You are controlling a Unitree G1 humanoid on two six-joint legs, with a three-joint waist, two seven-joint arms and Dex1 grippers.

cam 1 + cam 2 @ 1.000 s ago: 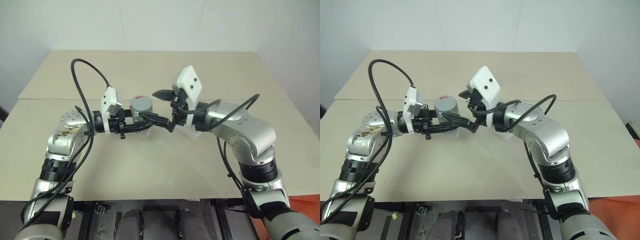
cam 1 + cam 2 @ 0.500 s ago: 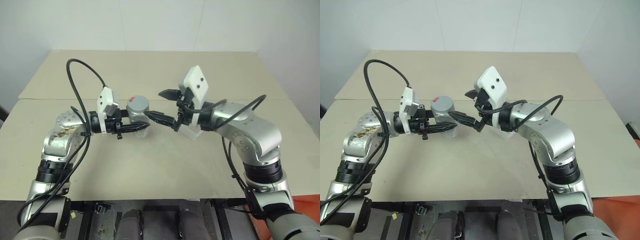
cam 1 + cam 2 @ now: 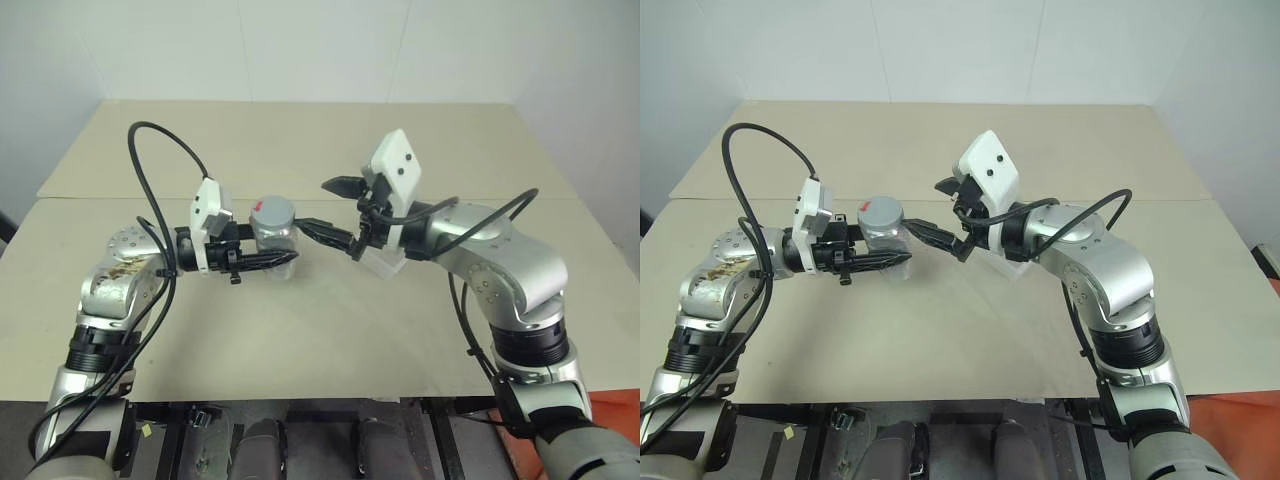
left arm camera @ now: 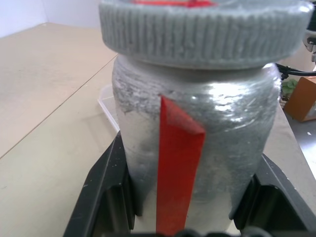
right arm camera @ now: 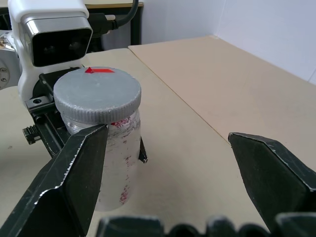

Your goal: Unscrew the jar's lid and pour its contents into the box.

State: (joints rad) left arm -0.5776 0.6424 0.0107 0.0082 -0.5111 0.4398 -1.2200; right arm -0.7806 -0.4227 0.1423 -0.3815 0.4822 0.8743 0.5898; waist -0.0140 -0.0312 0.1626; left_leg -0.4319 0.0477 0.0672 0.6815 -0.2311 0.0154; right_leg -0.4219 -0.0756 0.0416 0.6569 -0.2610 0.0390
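One jar (image 3: 272, 228), lid (image 5: 97, 94) on, clamped in left gripper (image 3: 285, 258) jaws; right gripper (image 3: 332, 207) jaws spread wide

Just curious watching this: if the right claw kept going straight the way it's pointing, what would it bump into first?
Probably the lid of the jar that the left gripper holds: the right gripper stands open, one finger beside it. Depth is hard to judge.
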